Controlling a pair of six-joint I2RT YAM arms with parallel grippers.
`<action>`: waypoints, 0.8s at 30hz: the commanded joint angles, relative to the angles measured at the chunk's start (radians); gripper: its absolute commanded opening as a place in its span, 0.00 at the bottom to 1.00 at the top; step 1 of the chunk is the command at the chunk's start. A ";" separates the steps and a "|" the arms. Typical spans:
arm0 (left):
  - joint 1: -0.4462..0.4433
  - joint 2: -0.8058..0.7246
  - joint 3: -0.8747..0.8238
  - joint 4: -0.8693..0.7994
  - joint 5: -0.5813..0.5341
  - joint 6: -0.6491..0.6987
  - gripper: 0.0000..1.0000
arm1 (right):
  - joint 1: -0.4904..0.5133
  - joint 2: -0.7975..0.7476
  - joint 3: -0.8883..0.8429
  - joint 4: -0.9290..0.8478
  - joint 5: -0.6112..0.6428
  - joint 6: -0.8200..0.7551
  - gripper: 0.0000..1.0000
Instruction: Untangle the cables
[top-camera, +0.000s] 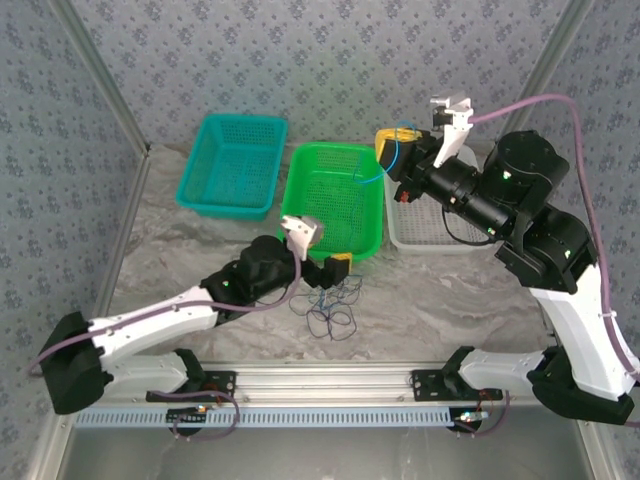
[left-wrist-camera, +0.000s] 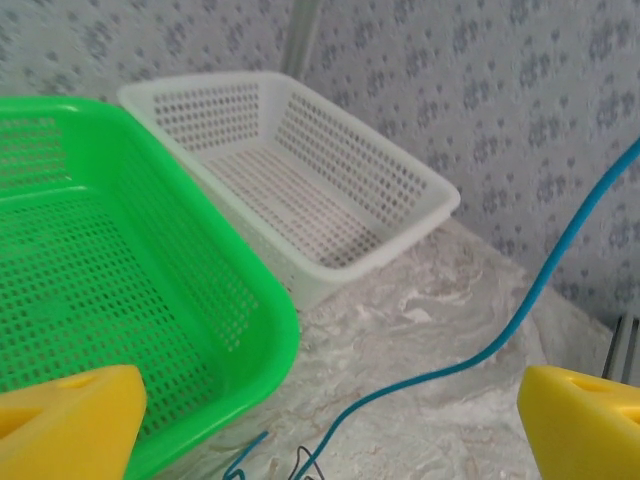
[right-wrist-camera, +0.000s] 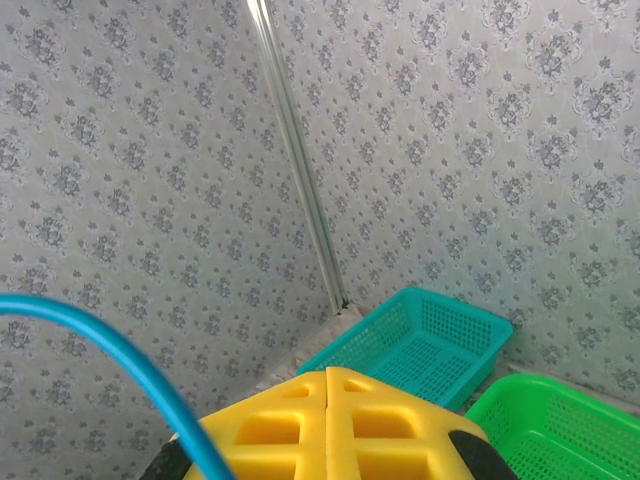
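Observation:
A loose tangle of thin blue and dark cables (top-camera: 330, 306) lies on the marble table in front of the green basket. My left gripper (top-camera: 337, 268) hovers well above the tangle, open, its yellow fingers (left-wrist-camera: 62, 424) spread wide with nothing clamped between them. One blue cable (left-wrist-camera: 560, 252) rises from the tangle, crosses the gap between those fingers and climbs to the right. My right gripper (top-camera: 389, 146) is raised above the baskets and shut on that blue cable (right-wrist-camera: 110, 352), its yellow pads (right-wrist-camera: 290, 425) pressed together. The cable's stretch (top-camera: 372, 178) hangs over the green basket.
Three baskets stand in a row at the back: teal (top-camera: 232, 166), green (top-camera: 334, 202) and white (top-camera: 420, 232). The green basket's rim (left-wrist-camera: 262, 318) is close to my left fingers, and the white basket (left-wrist-camera: 300, 180) lies beyond. Patterned walls enclose the table.

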 joint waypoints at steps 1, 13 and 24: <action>-0.013 0.071 0.062 0.099 0.058 0.059 0.95 | -0.012 -0.015 0.026 0.053 -0.018 0.035 0.00; -0.021 0.350 0.155 0.074 -0.027 0.028 0.76 | -0.062 -0.012 0.149 0.044 -0.028 0.036 0.00; -0.020 0.281 0.086 0.021 -0.128 -0.004 0.78 | -0.253 0.036 0.121 -0.073 0.074 -0.112 0.00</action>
